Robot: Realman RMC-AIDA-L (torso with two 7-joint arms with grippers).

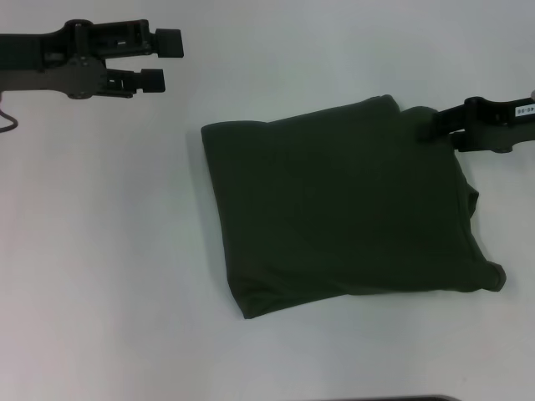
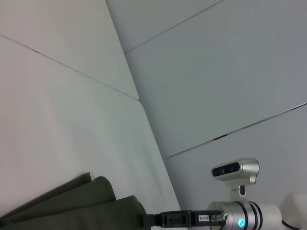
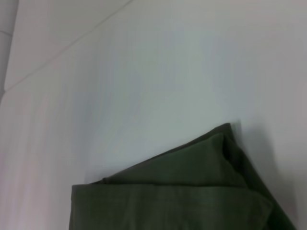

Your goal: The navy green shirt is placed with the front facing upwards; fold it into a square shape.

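Risk: right claw drags the fold open on exit; shirt already near-square on the counter
White counter (image 1: 100, 251) carries the navy green shirt (image 1: 343, 209), centre-right, folded to a rough, slightly skewed square: no lettering or collar showing, layered edges stacked at the far right corner, a loose lobe sticking out at the near right corner. Right claw (image 1: 430, 127) sits at that far right corner, touching or just over the cloth; can't tell from any view whether it's pinching fabric or free. If pinching, pulling away would peel the top layer and skew the fold. Left claw (image 1: 160, 58) hangs wide apart, holding nothing, well clear at far left
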